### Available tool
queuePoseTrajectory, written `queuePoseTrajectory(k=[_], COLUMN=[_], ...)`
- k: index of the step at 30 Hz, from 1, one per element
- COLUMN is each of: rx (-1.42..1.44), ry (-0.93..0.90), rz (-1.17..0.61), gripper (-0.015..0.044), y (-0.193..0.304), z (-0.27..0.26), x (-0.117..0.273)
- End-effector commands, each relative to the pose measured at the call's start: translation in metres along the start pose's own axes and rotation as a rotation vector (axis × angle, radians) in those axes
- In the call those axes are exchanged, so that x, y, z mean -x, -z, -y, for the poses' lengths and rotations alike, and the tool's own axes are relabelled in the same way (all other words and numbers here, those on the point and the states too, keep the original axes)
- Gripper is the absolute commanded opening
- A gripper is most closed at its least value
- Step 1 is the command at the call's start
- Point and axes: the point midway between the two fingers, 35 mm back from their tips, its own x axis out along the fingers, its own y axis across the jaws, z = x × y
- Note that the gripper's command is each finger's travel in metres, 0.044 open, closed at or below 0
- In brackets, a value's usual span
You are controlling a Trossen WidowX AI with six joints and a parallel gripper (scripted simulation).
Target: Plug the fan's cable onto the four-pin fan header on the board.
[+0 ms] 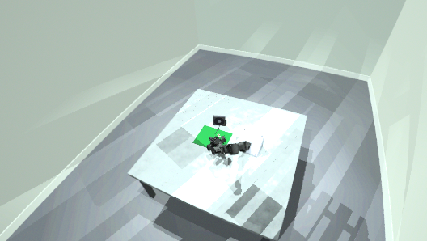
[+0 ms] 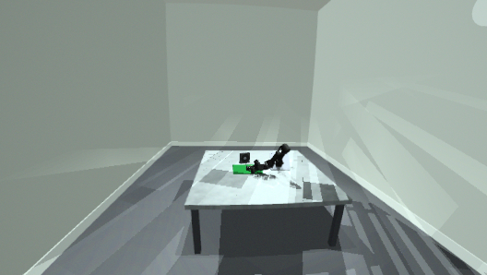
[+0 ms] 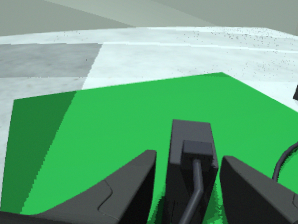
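Note:
The dark plug (image 3: pixel 190 131) stands upright over the green board (image 1: pixel 205 133) (image 2: pixel 239 170) (image 3: pixel 110 130) in the wrist view, with the cable (image 3: pixel 198 176) coming off its near side. My gripper (image 3: pixel 188 163) (image 1: pixel 217 138) (image 2: pixel 250 169) is open around the plug, low over the board. A narrow gap shows between each finger and the plug. The four-pin header cannot be made out, and I cannot tell how deep the plug sits. The black fan (image 1: pixel 219 120) (image 2: pixel 244 158) stands behind the board.
A loop of dark cable (image 3: pixel 278 167) curves over the board at the right of the wrist view. A dark edge, probably the fan's, shows at the far right there. The arm (image 1: pixel 235 148) (image 2: pixel 277 159) reaches in from the right over the pale table (image 1: pixel 178 166) (image 2: pixel 221 196).

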Motion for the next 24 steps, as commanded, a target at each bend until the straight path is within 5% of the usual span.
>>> queuePoseTrajectory(k=[1, 24], rx=[0.0, -0.001], ry=[0.0, 0.002], rz=[0.0, -0.002], gripper=[0.014, 0.014], y=[0.0, -0.004], z=[0.0, -0.005], x=[0.0, 0.011])
